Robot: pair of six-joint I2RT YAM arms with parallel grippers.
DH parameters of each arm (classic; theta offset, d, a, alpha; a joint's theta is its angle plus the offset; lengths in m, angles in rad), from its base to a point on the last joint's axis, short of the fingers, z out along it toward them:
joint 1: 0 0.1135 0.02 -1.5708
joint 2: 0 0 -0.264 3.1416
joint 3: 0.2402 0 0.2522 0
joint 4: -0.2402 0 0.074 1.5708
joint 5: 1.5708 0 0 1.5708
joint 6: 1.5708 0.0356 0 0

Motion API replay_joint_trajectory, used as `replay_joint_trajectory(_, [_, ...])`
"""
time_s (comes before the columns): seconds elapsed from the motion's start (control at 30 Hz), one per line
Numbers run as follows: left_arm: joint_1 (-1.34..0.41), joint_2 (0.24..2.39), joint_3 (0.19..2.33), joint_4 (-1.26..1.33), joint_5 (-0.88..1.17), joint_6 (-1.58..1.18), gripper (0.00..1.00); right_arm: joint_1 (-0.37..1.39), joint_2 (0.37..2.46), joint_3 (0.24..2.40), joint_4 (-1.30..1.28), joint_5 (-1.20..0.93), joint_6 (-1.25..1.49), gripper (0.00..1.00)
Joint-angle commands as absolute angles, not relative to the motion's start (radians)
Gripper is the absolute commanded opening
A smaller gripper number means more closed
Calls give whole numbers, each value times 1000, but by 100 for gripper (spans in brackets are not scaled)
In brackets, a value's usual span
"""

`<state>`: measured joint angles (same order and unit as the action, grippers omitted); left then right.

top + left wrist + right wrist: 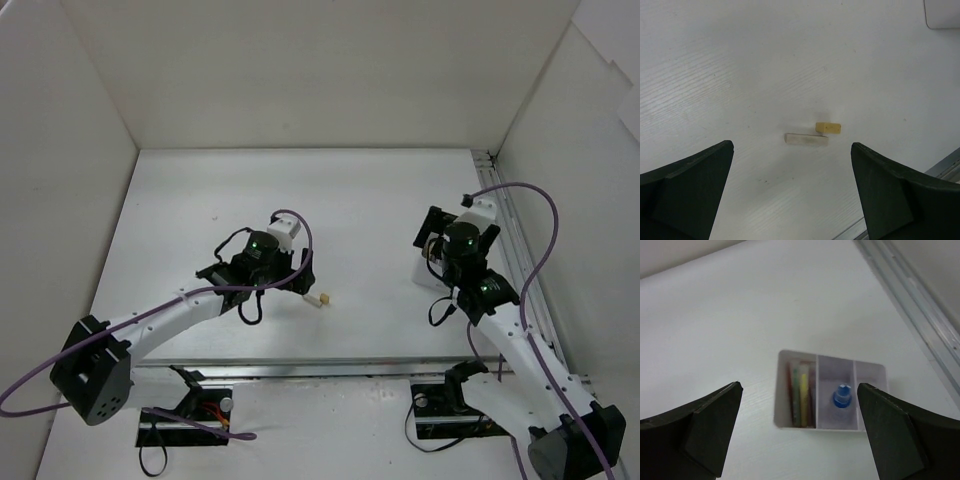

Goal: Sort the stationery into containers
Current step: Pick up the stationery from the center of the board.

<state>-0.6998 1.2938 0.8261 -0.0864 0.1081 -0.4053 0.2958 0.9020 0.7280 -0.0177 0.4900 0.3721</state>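
Your table (300, 190) carries little loose stationery, since most of it sits in the white three-compartment box (869, 374) near the table's right edge. The right end effector (800, 386) hangs above that box, jaws spread wide with nothing between them, so it carries nothing. The left end effector (792, 150) is just as wide and empty. It frames the two loose pieces so that a straight descent would straddle them.

In the box, a small blue object stands in the middle compartment. The pens (801, 395) lie side by side along the left compartment. The right compartment looks unused, which I judge is the place for the small pieces. Those are a yellow-beige block (828, 128) and a pale strip (806, 140), lying together well apart from the box.

Now the gaps. From above, your right arm (500, 320) covers most of the box. A white corner (942, 14) is cut off at the edge of the left wrist view — I cannot tell what it is. Only red, green and yellow pens read clearly. Whether block and strip touch, I cannot tell.
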Motion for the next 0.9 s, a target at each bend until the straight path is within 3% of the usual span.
replay_joint_trajectory(0.0, [-676,1226,864,-106,92,-439,100,348,897,778,-28,282,246,98])
replay_joint_trajectory(0.27, [-577,1077,793,-216,68,-543,100,667,1228,910,-87,193,101,98])
replay_joint_trajectory(0.47, [-531,939,758,-305,-29,-574,100,865,1466,951,61,120,138,98])
replay_joint_trajectory(0.7, [-522,858,709,-359,-58,-611,100,940,1632,1005,77,270,225,98])
replay_joint_trajectory(0.8, [-522,862,719,-373,-58,-603,100,942,1641,991,110,290,302,88])
replay_joint_trajectory(0.87, [-522,868,729,-373,-57,-598,100,946,1632,968,136,299,343,75])
